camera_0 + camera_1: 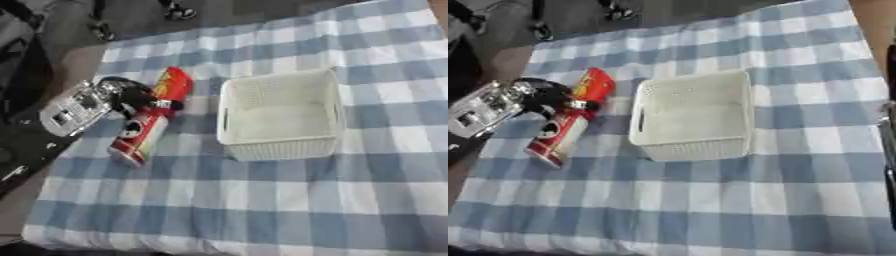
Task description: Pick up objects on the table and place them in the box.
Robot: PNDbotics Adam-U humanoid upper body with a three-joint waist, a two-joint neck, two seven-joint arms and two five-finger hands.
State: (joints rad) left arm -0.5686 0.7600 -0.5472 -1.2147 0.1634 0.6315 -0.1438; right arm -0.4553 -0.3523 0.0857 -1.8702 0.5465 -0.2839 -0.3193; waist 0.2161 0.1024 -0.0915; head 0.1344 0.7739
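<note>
Red can: red cylindrical can [149,120] w/ white mid-section, lying on its side on tablecloth, long axis running from upper right to lower left; lower end near cloth's left edge.
Can vs box: just left of box, not touching; narrow strip of cloth between.
Box: white perforated plastic basket [280,148], roughly centre of cloth, open top, slot handle visible on left wall; nothing seen inside.
Left hand: black hand [140,100] w/ silver wrist section, entering from view's left, over can's middle.
Left fingers: dark fingers [566,102] curled down across can, touching its upper surface; appear wrapped on it, but far side of grip hidden, so wrap extent unclear.
Can lift: can looks flat on cloth; cannot tell if any part is raised.
Right hand: dark arm part only, at right edge of right eye view; hand itself not seen, fingers cannot tell.
Tablecloth: blue-and-white check cloth [262,200], covers table, lies askew in view, a few soft folds near front edge.
Surroundings: dark floor beyond far edge of cloth; black robot body parts at left border.
</note>
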